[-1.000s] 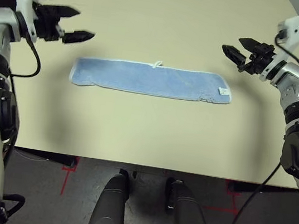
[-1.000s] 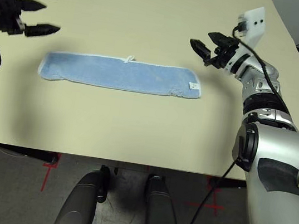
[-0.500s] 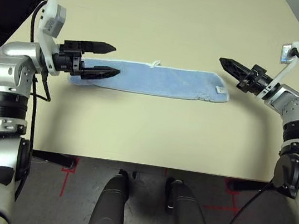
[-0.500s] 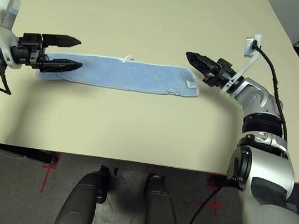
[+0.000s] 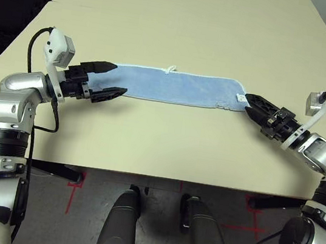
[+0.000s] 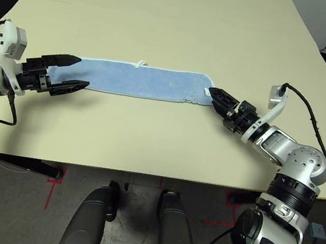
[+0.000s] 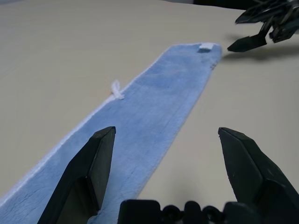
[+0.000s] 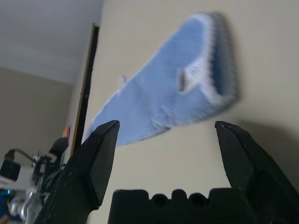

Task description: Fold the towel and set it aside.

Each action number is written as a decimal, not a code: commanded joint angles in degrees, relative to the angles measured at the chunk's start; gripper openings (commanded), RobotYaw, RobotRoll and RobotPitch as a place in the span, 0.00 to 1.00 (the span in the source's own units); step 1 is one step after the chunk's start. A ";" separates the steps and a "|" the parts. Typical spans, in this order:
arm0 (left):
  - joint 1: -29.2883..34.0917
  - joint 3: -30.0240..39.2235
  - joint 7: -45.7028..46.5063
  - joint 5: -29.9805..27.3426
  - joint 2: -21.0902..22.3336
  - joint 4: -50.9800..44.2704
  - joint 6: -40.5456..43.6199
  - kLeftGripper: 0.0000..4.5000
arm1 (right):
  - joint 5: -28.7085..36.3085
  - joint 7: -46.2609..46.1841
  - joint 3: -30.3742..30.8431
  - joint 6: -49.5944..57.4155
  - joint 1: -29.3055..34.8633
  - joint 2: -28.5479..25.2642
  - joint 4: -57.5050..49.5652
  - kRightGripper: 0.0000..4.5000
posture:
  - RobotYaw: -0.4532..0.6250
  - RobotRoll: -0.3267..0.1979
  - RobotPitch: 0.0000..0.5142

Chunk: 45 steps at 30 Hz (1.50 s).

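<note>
- Towel (image 5: 174,86) lay flat on the beige table (image 5: 185,15), stretched out as a long narrow strip running L to R across the robot's front, roughly centred.
- Light blue terry, white stitched edge; small white loop (image 5: 171,70) stuck out at the far long edge, abt mid-length. Tiny white tag (image 5: 239,97) near the R end.
- L gripper (image 5: 116,79) was low at the towel's L end, pointing along the strip. Fingers spread wide, nothing between them; far finger (image 5: 101,66) over the towel's end corner, near finger (image 5: 108,94) over bare table just beside the near edge. Couldn't tell if either touched the cloth.
- R gripper (image 5: 253,103) sat low at the R end, tips just beside the tagged corner, aimed back toward the L. In the R wrist view its fingers (image 8: 96,161) stood wide apart, empty, towel end ahead between them.
- Both arms' grippers faced each other along the towel, one at each end.
</note>
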 commanded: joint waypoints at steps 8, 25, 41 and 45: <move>1.23 -1.86 -6.11 -2.65 0.55 -1.92 0.98 0.99 | 4.35 -9.80 -2.10 -1.29 0.23 5.10 -0.74 0.99 | 0.45 0.62 0.43; 2.58 -2.44 -6.13 -2.18 1.53 -3.28 1.22 1.00 | 2.83 -14.02 4.58 -16.72 -2.73 6.95 8.31 0.96 | 0.46 0.62 0.42; 3.02 -3.11 -6.70 -2.34 2.44 -3.55 2.56 1.00 | 7.08 -17.57 4.03 -21.26 2.16 6.31 5.40 0.01 | 0.45 0.62 0.42; 2.49 -3.19 -6.68 -2.48 2.38 -3.26 2.99 1.00 | 8.09 -18.07 2.94 -22.48 3.49 4.10 4.93 0.01 | 0.44 0.62 0.42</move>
